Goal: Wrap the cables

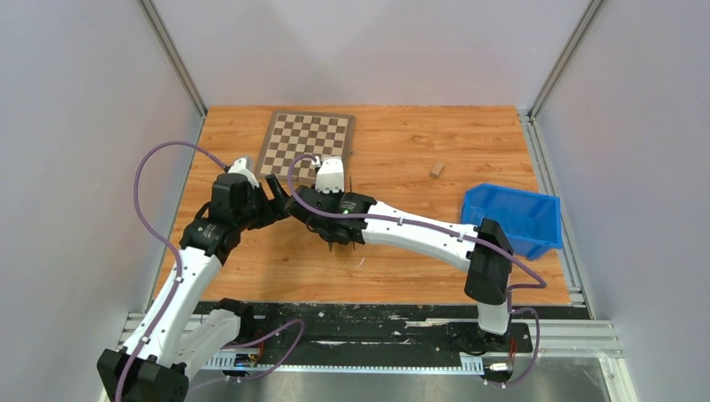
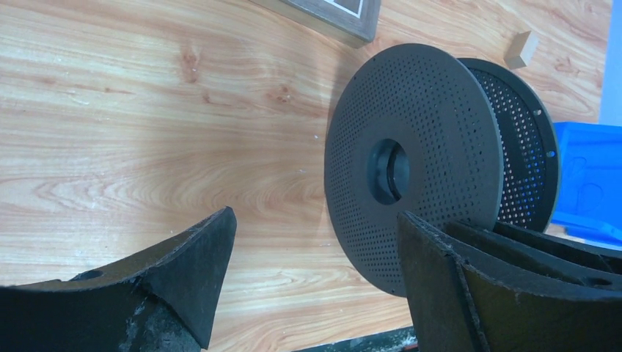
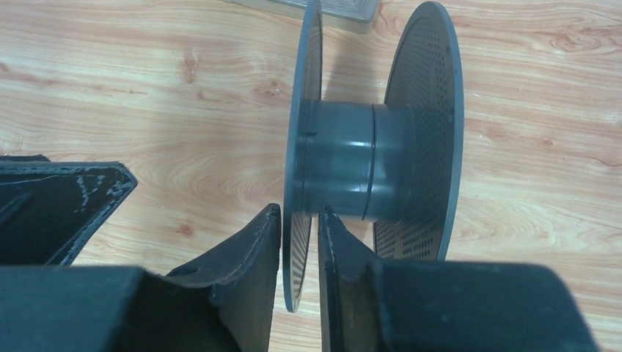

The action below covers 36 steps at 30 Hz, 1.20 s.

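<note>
A dark spool [image 3: 352, 158] with two perforated flanges and a grey hub stands on edge on the wooden table. My right gripper [image 3: 300, 211] straddles the left flange [image 3: 302, 110]; its jaws stand slightly apart, with a thin gap between the flange and the right finger, so it is open. My left gripper [image 2: 317, 216] is open wide just left of the spool [image 2: 433, 132], with nothing between its fingers. In the top view both grippers, left [image 1: 280, 201] and right [image 1: 335, 230], meet near the table's middle. The cables show in the top view.
A chessboard [image 1: 306, 138] lies at the back behind the grippers. A blue bin [image 1: 515, 218] sits at the right, and a small wooden block [image 1: 436, 170] lies beyond it. The left arm's finger [image 3: 59, 213] shows at the left of the right wrist view.
</note>
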Tool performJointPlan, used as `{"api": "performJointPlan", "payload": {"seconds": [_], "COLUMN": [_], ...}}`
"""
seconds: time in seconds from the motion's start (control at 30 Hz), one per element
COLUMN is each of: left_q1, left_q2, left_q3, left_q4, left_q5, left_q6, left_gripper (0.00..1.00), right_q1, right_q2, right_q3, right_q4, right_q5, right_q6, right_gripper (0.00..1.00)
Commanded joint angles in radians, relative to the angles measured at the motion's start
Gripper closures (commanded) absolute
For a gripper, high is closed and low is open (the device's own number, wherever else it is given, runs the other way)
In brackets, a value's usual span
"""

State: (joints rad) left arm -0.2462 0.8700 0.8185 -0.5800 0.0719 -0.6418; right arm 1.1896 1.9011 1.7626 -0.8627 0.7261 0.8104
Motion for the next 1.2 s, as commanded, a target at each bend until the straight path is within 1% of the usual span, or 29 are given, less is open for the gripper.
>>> {"api": "performJointPlan", "payload": {"seconds": [0.0, 0.13, 0.3, 0.43, 0.53, 0.6, 0.67, 0.73, 0.83, 0.9, 0.93, 0.97, 1.07, 1.17], "left_q1": [0.005, 0.005, 0.005, 0.005, 0.004, -0.005, -0.035, -0.079, -0.141, -0.156, -0.161, -0.163, -0.17, -0.171], "left_q2": [0.016, 0.041, 0.056, 0.067, 0.073, 0.068, 0.059, 0.056, 0.067, 0.075, 0.077, 0.079, 0.072, 0.056], "left_q3": [0.012, 0.041, 0.109, 0.169, 0.205, 0.208, 0.206, 0.207, 0.211, 0.209, 0.206, 0.196, 0.169, 0.139], "left_q4": [0.058, 0.054, 0.035, 0.005, -0.016, -0.014, -0.01, -0.008, -0.018, -0.018, -0.016, -0.007, 0.013, 0.019], "left_q5": [0.037, 0.038, 0.049, 0.126, 0.219, 0.249, 0.24, 0.196, 0.121, 0.1, 0.099, 0.098, 0.122, 0.148], "left_q6": [-0.01, 0.022, 0.104, 0.179, 0.204, 0.213, 0.226, 0.241, 0.257, 0.265, 0.27, 0.274, 0.286, 0.306], "left_gripper": [0.12, 0.13, 0.13, 0.14, 0.17, 0.19, 0.19, 0.19, 0.19, 0.19, 0.19, 0.19, 0.2, 0.2], "right_q1": [0.0, -0.002, -0.006, -0.027, -0.065, -0.111, -0.183, -0.276, -0.43, -0.541, -0.607, -0.703, -0.925, -1.085], "right_q2": [-0.008, -0.035, -0.088, -0.152, -0.232, -0.298, -0.394, -0.477, -0.593, -0.667, -0.7, -0.731, -0.808, -0.83], "right_q3": [0.057, 0.065, 0.07, 0.051, -0.006, -0.057, -0.118, -0.209, -0.325, -0.406, -0.444, -0.486, -0.614, -0.715], "right_q4": [0.01, 0.044, 0.08, 0.095, 0.118, 0.122, 0.124, 0.126, 0.126, 0.126, 0.126, 0.128, 0.147, 0.195], "right_q5": [-0.026, -0.039, -0.059, -0.107, -0.124, -0.117, -0.131, -0.14, -0.152, -0.167, -0.178, -0.213, -0.312, -0.376], "right_q6": [-0.048, -0.119, -0.209, -0.266, -0.314, -0.313, -0.291, -0.266, -0.241, -0.226, -0.22, -0.217, -0.209, -0.214], "right_gripper": [0.74, 0.71, 0.65, 0.62, 0.59, 0.57, 0.57, 0.58, 0.59, 0.59, 0.59, 0.59, 0.59, 0.59]}}
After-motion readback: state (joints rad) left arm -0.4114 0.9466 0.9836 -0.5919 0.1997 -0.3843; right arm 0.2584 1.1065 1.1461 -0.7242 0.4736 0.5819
